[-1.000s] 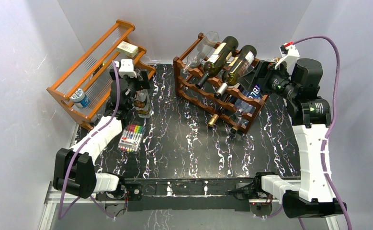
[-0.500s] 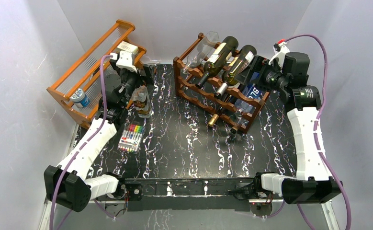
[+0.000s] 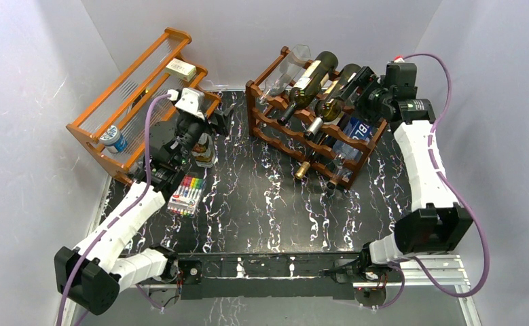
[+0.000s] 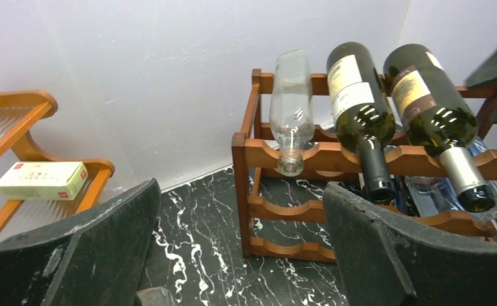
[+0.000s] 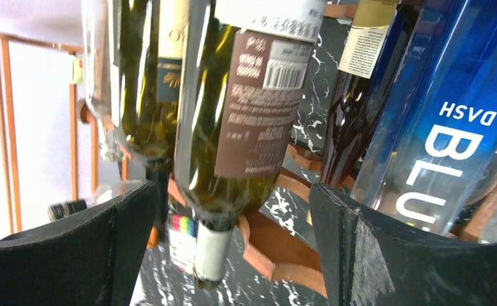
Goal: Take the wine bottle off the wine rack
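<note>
The dark reddish-brown wine rack [image 3: 267,124] stands at the back right of the table. Its top tier holds a clear bottle [image 3: 285,71], a green wine bottle with a cream label [image 3: 314,75] and a green wine bottle with a brown label [image 3: 339,92]. My right gripper [image 3: 367,85] is open at the rear end of the brown-label bottle. In the right wrist view that bottle [image 5: 245,121] lies ahead between the open fingers of the right gripper [image 5: 233,248]. My left gripper [image 3: 214,122] is open and empty, left of the rack. It [image 4: 242,248] faces the rack [image 4: 296,156].
A blue bottle [image 3: 358,129] and several more bottles lie in the lower tiers. An orange shelf [image 3: 132,95] at the back left holds a box [image 3: 180,68] and a blue-and-white tub [image 3: 114,138]. A small bottle [image 3: 204,146] and a marker pack [image 3: 185,195] stand nearby.
My right arm has moved down and left, bringing its gripper to the back of the rack's top bottles. My left gripper has swung right, away from the small bottle, toward the rack.
</note>
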Controlling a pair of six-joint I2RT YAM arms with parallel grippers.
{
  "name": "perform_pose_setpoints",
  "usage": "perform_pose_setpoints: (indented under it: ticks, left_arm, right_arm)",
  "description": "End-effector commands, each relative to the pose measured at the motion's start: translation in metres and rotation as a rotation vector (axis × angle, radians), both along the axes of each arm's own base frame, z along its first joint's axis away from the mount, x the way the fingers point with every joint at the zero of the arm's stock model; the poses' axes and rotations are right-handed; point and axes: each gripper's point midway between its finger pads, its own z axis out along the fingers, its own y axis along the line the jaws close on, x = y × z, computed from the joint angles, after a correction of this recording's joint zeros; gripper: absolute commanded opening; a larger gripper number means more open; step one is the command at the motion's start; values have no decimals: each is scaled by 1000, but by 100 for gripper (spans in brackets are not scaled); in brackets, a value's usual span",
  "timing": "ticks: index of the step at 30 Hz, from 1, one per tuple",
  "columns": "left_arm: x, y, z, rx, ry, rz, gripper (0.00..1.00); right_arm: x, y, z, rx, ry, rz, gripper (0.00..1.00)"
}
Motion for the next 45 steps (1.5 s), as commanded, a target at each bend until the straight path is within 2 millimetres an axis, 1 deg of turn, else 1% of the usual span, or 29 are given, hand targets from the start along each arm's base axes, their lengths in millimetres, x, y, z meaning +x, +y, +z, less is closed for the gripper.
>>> perform_pose_setpoints:
  ticks: [1,2,7,9,12,16,22,26,29,33,36,40,42,45]
  left_arm:
    - [-16,-5,26,-5,-113,-44,98]
    - [-16,-7,24,-5,-116,-50,98]
    - [-17,-10,17,24,-135,-60,98]
    - [-18,-9,18,26,-144,-56,98]
    - [-20,-10,21,23,-150,-60,98]
    - [-23,-13,21,26,-155,-76,98]
    - [-23,-15,20,33,-156,-83,98]
    - [-23,-16,18,35,-153,-86,98]
    - [-22,-17,17,38,-149,-89,98]
    - [-21,-20,13,41,-140,-97,98]
    - [-20,-21,11,42,-134,-103,98]
    - [-19,-23,9,43,-128,-112,98]
    - [-19,-24,8,41,-125,-117,98]
    - [-18,-26,7,39,-120,-122,98]
  right_arm:
    - [29,-4,17,131,-9,-140,98]
    - [33,-4,13,148,2,-152,98]
    - [52,-5,8,201,11,-193,98]
    - [58,-5,7,222,12,-204,98]
    - [67,2,2,263,20,-187,98]
    - [75,12,-7,322,48,-158,98]
    - [82,21,-14,390,55,-138,97]
    - [81,23,-16,403,46,-124,82]
    - [79,23,-15,417,27,-132,76]
    - [77,22,-11,429,0,-133,71]
    - [74,23,1,440,-44,-117,64]
    - [65,28,22,457,-149,-57,62]
    - [59,31,27,471,-215,-16,62]
    - [50,31,31,492,-278,5,57]
